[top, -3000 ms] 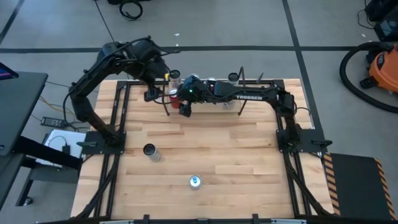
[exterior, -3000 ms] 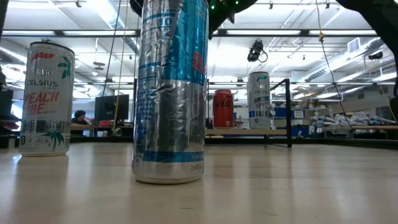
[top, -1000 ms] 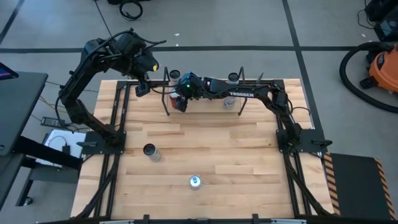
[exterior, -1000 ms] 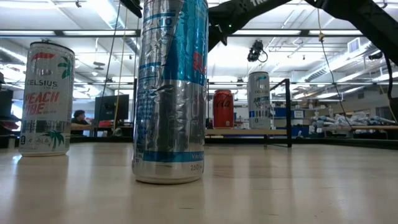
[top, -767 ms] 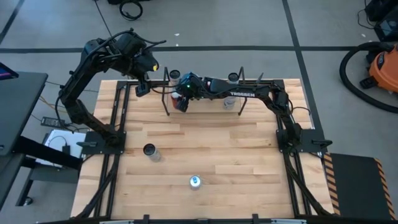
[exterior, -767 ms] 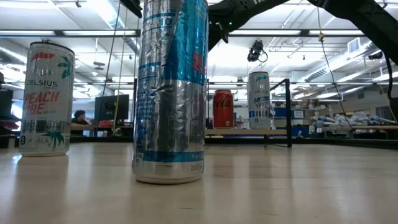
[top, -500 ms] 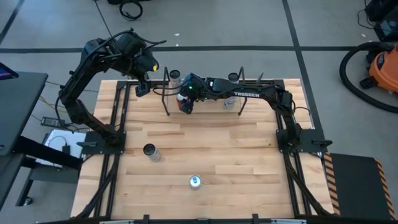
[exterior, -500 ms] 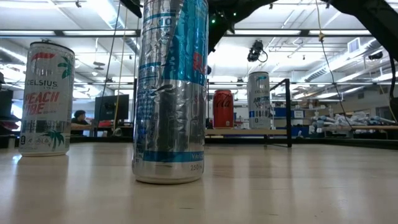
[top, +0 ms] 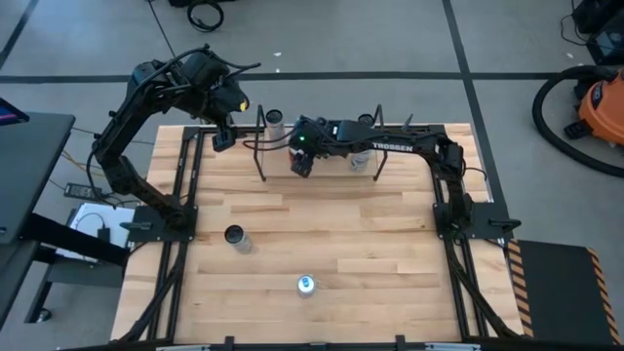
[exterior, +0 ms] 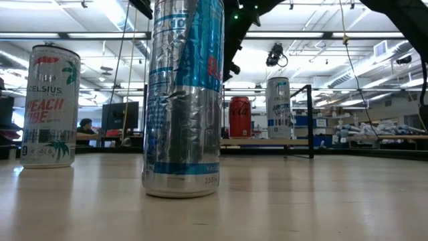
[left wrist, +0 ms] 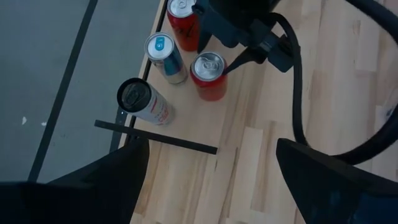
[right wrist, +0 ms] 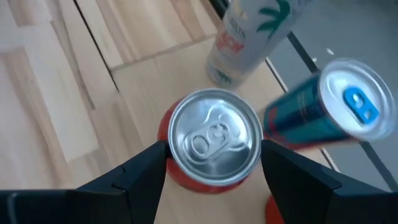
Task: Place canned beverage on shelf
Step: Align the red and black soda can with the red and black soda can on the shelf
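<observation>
A red can with a silver top [right wrist: 214, 140] is between the fingers of my right gripper [top: 300, 164], over the shelf's light board [left wrist: 186, 118] at the table's far edge. It also shows in the left wrist view [left wrist: 208, 71]. Beside it on the shelf stand another red can [left wrist: 183, 15], a blue-topped can [left wrist: 163, 50] and a white can with a black top [left wrist: 140, 99]. My left gripper [top: 222, 138] hangs open and empty off the shelf's left end. My right gripper pinches the red can between its two fingers, on opposite sides of its wall just under the top rim [right wrist: 174, 146]. The fingers [right wrist: 143, 180] come from above and point down. The can is upright; I cannot tell whether its base touches the board.
A tall blue and silver can [exterior: 184, 100] stands near the table's front edge and also shows in the high view [top: 306, 284]. A white Celsius can [exterior: 50, 107] stands at front left [top: 234, 237]. A red can [exterior: 239, 117] and a white-blue can [exterior: 279, 107] stand on the shelf.
My right gripper has gone a little toward the table's right edge along the shelf, and its fingers have closed in on the red can, which has stayed upright.
</observation>
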